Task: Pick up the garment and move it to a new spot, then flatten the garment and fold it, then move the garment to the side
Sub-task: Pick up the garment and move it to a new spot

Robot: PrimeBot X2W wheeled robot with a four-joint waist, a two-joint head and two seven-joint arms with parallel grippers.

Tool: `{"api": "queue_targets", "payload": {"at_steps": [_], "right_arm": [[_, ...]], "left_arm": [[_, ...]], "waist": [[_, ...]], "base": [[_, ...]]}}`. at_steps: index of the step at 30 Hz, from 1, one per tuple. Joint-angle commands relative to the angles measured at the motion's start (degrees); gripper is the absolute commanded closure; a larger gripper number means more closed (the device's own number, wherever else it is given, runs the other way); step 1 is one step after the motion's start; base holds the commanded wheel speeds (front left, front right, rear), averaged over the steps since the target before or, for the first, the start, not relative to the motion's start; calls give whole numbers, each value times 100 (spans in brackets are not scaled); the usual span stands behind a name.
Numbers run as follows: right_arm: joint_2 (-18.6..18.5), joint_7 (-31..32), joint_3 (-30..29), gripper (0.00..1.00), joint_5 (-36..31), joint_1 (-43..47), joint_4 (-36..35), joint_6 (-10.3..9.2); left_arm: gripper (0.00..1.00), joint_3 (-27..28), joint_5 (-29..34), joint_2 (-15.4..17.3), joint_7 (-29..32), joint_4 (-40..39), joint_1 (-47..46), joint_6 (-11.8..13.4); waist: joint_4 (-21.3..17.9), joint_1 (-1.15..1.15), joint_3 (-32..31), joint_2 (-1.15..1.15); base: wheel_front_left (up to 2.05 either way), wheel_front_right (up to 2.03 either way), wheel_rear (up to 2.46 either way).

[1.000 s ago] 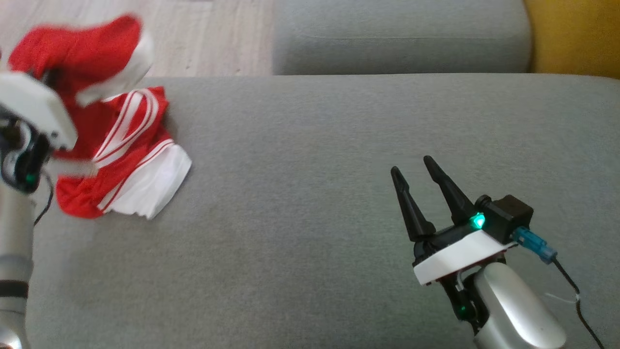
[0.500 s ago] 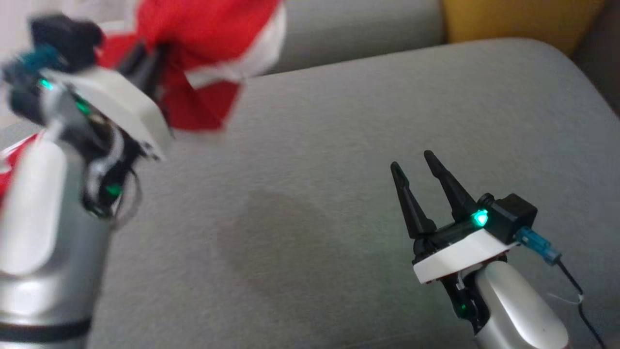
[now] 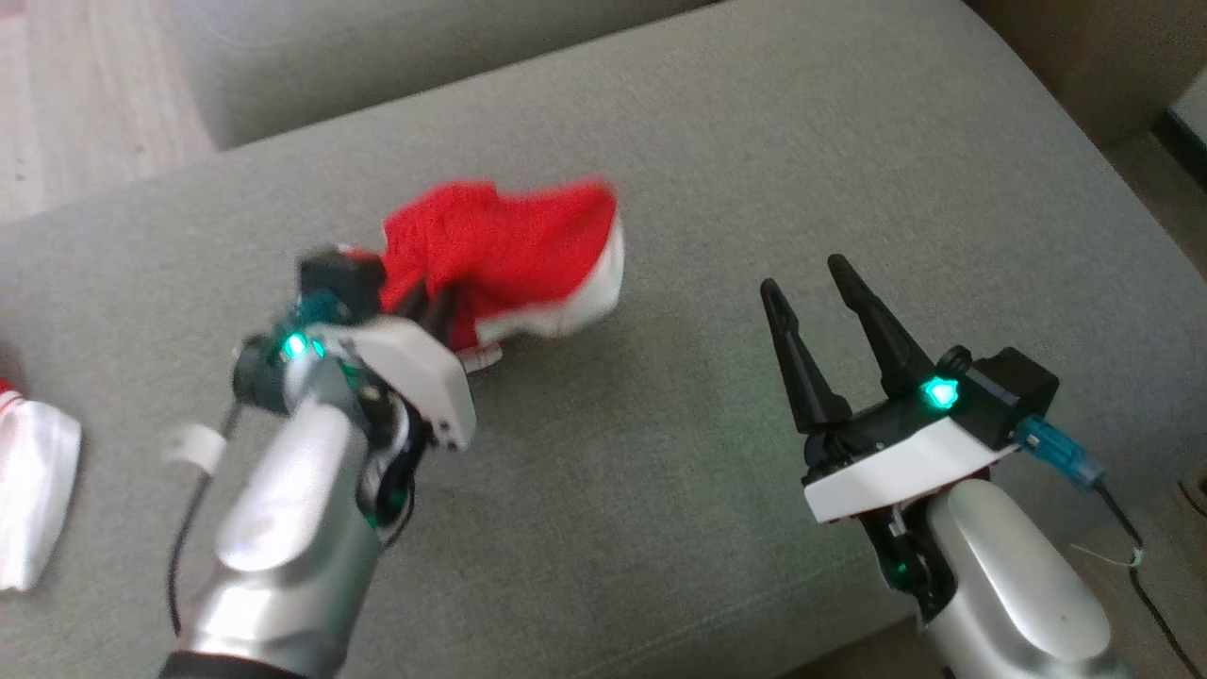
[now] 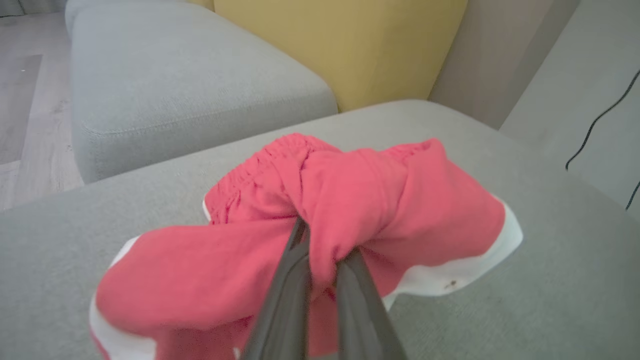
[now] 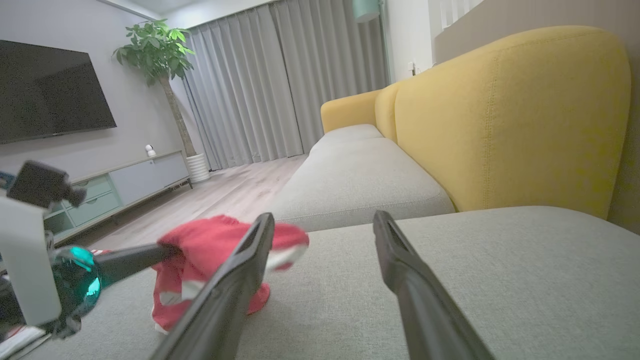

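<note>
A red garment (image 3: pixel 509 245) with white trim hangs bunched from my left gripper (image 3: pixel 438 309), which is shut on a fold of it just above the middle of the grey sofa cushion (image 3: pixel 660 453). In the left wrist view the two dark fingers (image 4: pixel 345 280) pinch the red garment (image 4: pixel 360 200) together, its white hem drooping toward the cushion. My right gripper (image 3: pixel 801 275) stands open and empty to the right, apart from the cloth. Mostly to the left of its spread fingers (image 5: pixel 250 250) the right wrist view shows the garment (image 5: pixel 205 250) and my left gripper's finger (image 5: pixel 130 257).
A white and red cloth (image 3: pixel 33 490) lies at the cushion's far left edge. A second grey cushion (image 3: pixel 396 57) sits behind, with wooden floor (image 3: pixel 75 94) beside it. A yellow backrest (image 5: pixel 500 125) rises on the right. The cushion's right edge (image 3: pixel 1132 217) drops off.
The head camera has swung. My left arm has carried the red garment from the left end to over the cushion's middle and lower. The right gripper has kept its open pose.
</note>
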Motion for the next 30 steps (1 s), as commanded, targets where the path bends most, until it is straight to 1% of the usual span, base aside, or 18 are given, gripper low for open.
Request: {"api": "queue_targets", "payload": {"at_steps": [1, 2, 3, 4, 5, 9, 14, 17, 19, 23, 24, 26, 30], "right_arm": [[-32, -62, 89, 0, 57, -253, -197, -4], [-37, -62, 89, 0, 64, -269, -192, -4], [-40, -62, 89, 0, 67, -279, -188, -4], [-40, -62, 89, 0, 67, -279, -188, -4], [-39, -62, 93, 0, 66, -285, -182, -4], [-50, -62, 50, 0, 57, -275, -149, -4], [-77, -62, -6, 0, 39, -239, -111, -4], [-92, -62, -67, 0, 29, -201, -102, -4], [-109, -62, -133, 0, 12, -159, -100, -4], [-147, -62, -272, 0, -27, -79, -114, -4], [-156, -62, -295, 0, -34, -54, -117, -4], [-158, -62, -338, 0, -57, 11, -128, -4], [-188, -62, -474, 0, -68, 130, -141, -4]], "left_arm": [[100, 54, 115, 25, -290, 310, -449, -26], [98, -25, 145, -24, -379, 585, -508, -60], [36, -80, 163, -69, -518, 816, -581, -86], [36, -80, 163, -69, -518, 816, -581, -86], [0, -127, 159, -109, -631, 1041, -644, -120], [0, -250, 75, -217, -1003, 1654, -902, -224], [0, -395, -57, -264, -1182, 1942, -1092, -340], [0, -459, -176, -269, -1201, 1909, -1097, -405], [0, -462, -252, -209, -1202, 1784, -1089, -432], [0, -259, -439, 111, -1226, 1297, -1007, -427], [0, -182, -471, 211, -1240, 1132, -958, -373], [0, 9, -538, 411, -1278, 724, -781, -188], [0, 430, -638, 780, -1360, -266, -170, 266]], "waist": [[-105, 0, 155, 0], [-108, 0, 180, 0], [-105, 0, 200, 0], [-105, 0, 200, 0], [-99, 0, 212, 0], [3, 0, 195, 0], [236, 0, 37, 0], [398, 0, -90, 0], [513, 0, -166, 0], [748, 0, -286, 0], [804, 0, -315, 0], [905, 0, -370, 0], [1078, 0, -439, 0]], "base": [[0, 0, 0], [0, 0, 0], [0, 0, 0], [0, 0, 0], [0, 0, 0], [0, 0, 0], [0, 0, 0], [0, 0, 0], [0, 0, 0], [0, 0, 0], [0, 0, 0], [0, 0, 0], [0, 0, 0]]}}
